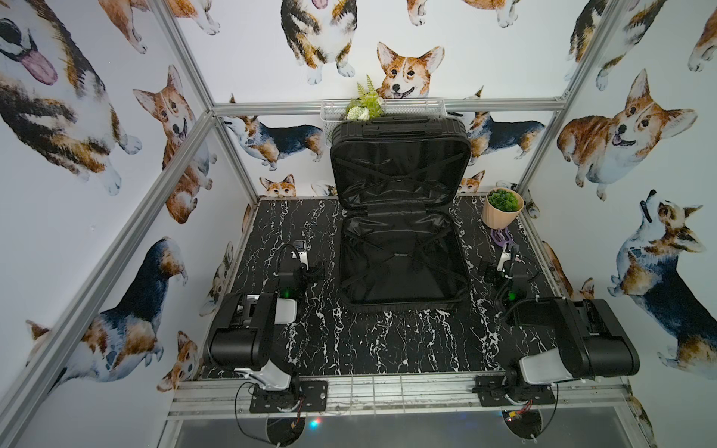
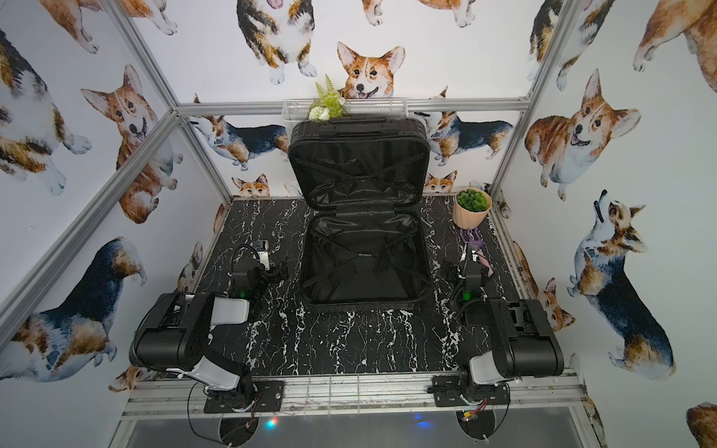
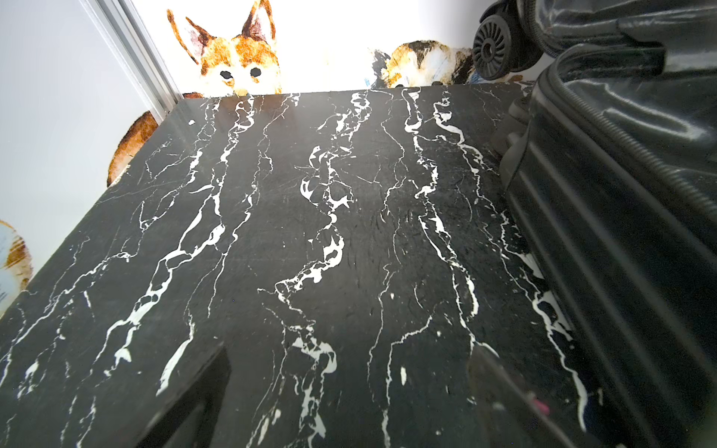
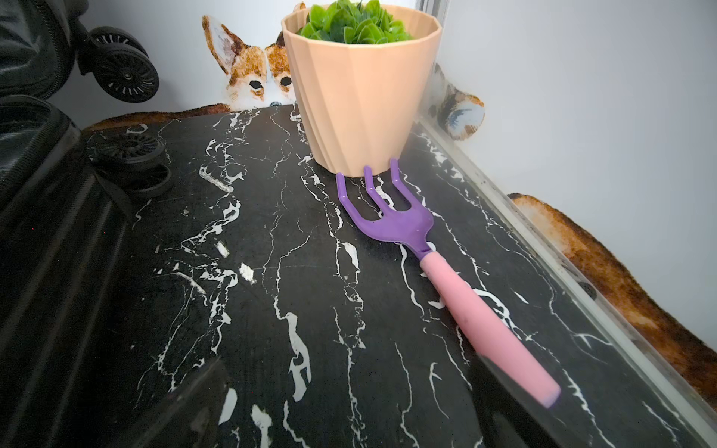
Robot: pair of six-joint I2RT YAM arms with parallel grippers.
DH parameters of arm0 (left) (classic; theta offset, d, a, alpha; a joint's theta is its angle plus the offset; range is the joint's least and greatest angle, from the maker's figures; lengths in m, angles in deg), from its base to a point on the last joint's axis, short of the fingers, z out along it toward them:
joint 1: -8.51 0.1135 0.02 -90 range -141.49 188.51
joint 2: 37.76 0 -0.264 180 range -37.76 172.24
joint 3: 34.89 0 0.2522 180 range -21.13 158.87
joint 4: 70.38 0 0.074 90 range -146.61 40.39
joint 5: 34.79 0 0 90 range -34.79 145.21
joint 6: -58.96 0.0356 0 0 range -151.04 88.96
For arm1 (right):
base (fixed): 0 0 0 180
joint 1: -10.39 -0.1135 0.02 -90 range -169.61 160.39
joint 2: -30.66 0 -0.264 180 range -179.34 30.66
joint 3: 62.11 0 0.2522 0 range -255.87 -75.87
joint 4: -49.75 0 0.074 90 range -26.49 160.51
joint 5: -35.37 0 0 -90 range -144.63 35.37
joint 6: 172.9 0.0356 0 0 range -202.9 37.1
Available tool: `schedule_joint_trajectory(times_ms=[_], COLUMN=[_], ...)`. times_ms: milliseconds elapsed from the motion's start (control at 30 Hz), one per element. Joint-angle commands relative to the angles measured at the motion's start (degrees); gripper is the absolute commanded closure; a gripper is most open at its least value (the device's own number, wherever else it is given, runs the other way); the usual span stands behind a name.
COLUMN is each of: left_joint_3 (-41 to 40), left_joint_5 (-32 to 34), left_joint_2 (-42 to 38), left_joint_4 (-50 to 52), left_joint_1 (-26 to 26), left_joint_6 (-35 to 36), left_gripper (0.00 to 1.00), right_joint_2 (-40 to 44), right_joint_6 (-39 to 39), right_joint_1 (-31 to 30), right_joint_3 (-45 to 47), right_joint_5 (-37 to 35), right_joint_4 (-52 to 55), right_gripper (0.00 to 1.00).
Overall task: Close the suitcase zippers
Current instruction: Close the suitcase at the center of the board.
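The black suitcase (image 1: 401,267) lies open mid-table in both top views, shiny lining and crossed straps showing. Its lid (image 1: 399,163) stands upright against the back wall (image 2: 359,163). The zippers show as a black coil track (image 3: 636,155) along the lower half's rim; I see no pulls. My left gripper (image 1: 299,248) rests low over the table left of the case, open and empty (image 3: 349,407). My right gripper (image 1: 506,254) sits right of the case, open with only tabletop between its fingers (image 4: 355,407). The ribbed shell (image 4: 58,240) is beside it.
A peach pot with a green plant (image 1: 501,211) stands at the back right corner. A purple rake with a pink handle (image 4: 465,294) lies in front of it, its handle end by my right gripper. A wire basket with flowers (image 1: 382,108) hangs on the back rail.
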Motion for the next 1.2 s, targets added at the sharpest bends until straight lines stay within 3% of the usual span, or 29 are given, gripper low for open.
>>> schedule_joint_trajectory(times_ms=[0, 167, 300, 400, 433, 500, 600, 700, 867, 1000, 1167], left_joint_3=[0.2, 0.0, -0.7, 2.1, 3.9, 6.8, 9.8, 13.6, 20.9, 21.9, 25.8], left_joint_5=[-0.1, 0.0, 4.5, 8.0, 9.1, 9.9, 8.1, 2.2, -9.8, -17.0, -18.5], left_joint_2=[-0.1, -0.3, -4.3, -10.8, -13.1, -16.3, -20.2, -23.2, -23.9, -21.9, -15.2], left_joint_4=[-1.4, -1.8, 0.0, 10.8, 16.1, 24.6, 34.0, 44.5, 60.9, 62.0, 62.3], left_joint_1=[0.0, 0.0, 0.0, 0.1, 0.1, 0.0, 0.1, 0.0, -0.8, -4.9, -11.7], left_joint_6=[0.4, 0.4, -1.2, -2.7, -4.1, -7.3, -11.6, -16.8, -25.8, -30.2, -31.8], left_gripper=[0.0, 0.0, 0.0, 0.0, 0.0, 0.0, 0.0, 0.0, 0.04, 0.11, 0.18], right_joint_2=[-0.1, -0.1, 3.0, 4.5, 6.1, 11.5, 16.1, 19.9, 22.0, 19.9, 11.8], right_joint_6=[-0.3, -0.3, 0.7, -0.7, -0.6, 2.1, 3.3, 2.5, 3.7, 2.6, 2.1], right_joint_1=[-0.1, 0.0, -0.1, -0.4, -1.4, -2.0, -1.6, -1.6, -1.5, -1.5, -1.5], right_joint_3=[-0.2, -0.2, 1.3, 3.3, 2.7, -1.2, -4.8, -7.3, -19.9, -27.7, -38.5], right_joint_5=[-0.6, -0.9, -2.7, -2.0, -6.2, -12.2, -12.2, -4.5, 10.6, 23.6, 29.9], right_joint_4=[-1.6, -1.7, -0.9, -5.1, -3.3, 8.9, 18.6, 21.7, 34.3, 34.0, 34.0], right_gripper=[0.0, 0.0, 0.0, 0.0, 0.0, 0.0, 0.0, 0.0, 0.0, 0.03, 0.18])
